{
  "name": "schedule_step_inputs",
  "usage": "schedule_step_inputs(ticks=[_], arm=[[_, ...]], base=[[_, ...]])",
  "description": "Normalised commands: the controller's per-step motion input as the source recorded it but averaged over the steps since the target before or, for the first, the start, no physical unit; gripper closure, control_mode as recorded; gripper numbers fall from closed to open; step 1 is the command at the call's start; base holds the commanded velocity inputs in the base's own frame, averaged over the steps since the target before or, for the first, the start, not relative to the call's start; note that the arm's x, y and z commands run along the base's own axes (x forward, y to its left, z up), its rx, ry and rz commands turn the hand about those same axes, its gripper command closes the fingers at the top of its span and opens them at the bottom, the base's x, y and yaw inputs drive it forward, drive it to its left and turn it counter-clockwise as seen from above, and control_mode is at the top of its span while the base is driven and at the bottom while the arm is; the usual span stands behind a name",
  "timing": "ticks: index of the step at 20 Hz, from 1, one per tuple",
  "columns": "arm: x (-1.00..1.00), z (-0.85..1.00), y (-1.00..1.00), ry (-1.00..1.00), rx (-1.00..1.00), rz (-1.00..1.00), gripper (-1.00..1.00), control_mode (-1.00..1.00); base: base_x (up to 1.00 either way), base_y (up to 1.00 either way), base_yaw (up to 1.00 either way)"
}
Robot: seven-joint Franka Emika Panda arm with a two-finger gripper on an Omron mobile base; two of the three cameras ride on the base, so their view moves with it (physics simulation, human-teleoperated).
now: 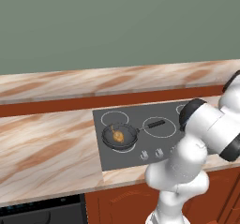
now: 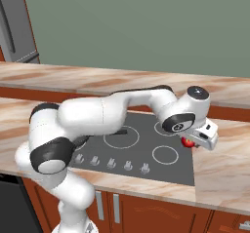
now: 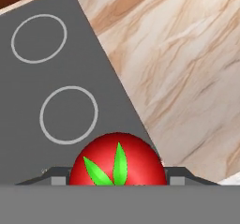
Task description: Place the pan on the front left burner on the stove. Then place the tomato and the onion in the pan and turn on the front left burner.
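The dark pan [image 1: 128, 135] sits on the stove [image 1: 110, 160] over the front left burner [image 1: 123, 149], its black handle [image 1: 156, 123] pointing right. The golden-brown onion [image 1: 118, 135] lies inside the pan. My gripper [image 2: 191, 143] hangs at the stove's right edge, far from the pan, shut on the red tomato [image 2: 187, 142]. In the hand view the tomato [image 3: 117, 160], with its green leaves, fills the space between the fingers of the gripper [image 3: 115, 181], above the border of the cooktop [image 3: 28, 106] and the counter [image 3: 187, 78].
A row of small silver knobs [image 2: 111, 163] lines the stove's front edge. Marble counter [image 1: 47, 143] stretches left of the stove and another stretch [image 2: 224, 168] lies to its right. My own arm [image 2: 97, 115] arches across the cooktop.
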Motion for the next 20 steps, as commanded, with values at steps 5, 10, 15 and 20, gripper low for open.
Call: schedule_step_inputs(ticks=[5, 10, 15, 20], arm=[[0.19, 0.23, 0.83, -0.04, -0.04, 0.0, 1.0, -1.0], [0.19, 0.21, 0.88, -0.01, -0.02, 0.03, 1.0, -1.0], [0.18, 0.31, 0.81, -0.01, -0.03, 0.03, 1.0, -1.0], [0.2, 0.32, 0.75, 0.0, -0.01, 0.02, 1.0, -1.0]], base=[[0.0, 0.0, 0.0], [0.0, 0.0, 0.0], [0.0, 0.0, 0.0], [0.0, 0.0, 0.0]])
